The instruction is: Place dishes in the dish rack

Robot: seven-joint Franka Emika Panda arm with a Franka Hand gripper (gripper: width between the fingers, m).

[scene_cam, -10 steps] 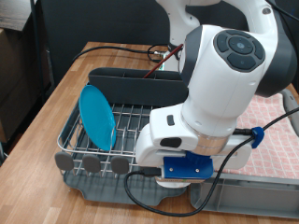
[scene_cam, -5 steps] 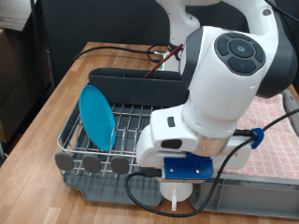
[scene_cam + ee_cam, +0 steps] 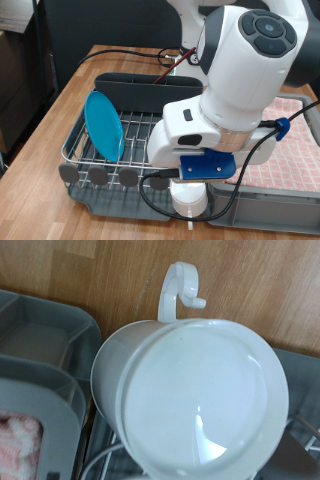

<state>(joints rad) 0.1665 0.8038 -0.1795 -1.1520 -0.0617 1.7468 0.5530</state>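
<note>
Plate point(image 3: 103, 125): upright in rack point(image 3: 95, 160), exterior view's left. Spoon point(image 3: 172, 60): in caddy point(image 3: 130, 92) behind. Cup point(image 3: 189, 195): under gripper point(image 3: 190, 186), over rack's near edge, held or not, cannot tell; finger state hidden. Wrist view: cup point(image 3: 190, 390) fills frame.

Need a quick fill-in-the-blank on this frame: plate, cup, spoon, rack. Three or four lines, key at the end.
1. The light-blue plate stands on edge in the ____.
2. The white object below the arm at the exterior view's bottom is the ____.
3. The wrist view shows the cup's ____ sticking out over the wooden table.
4. The wooden spoon sits in the dark grey ____.

Missing words: dish rack; cup; handle; caddy
</note>
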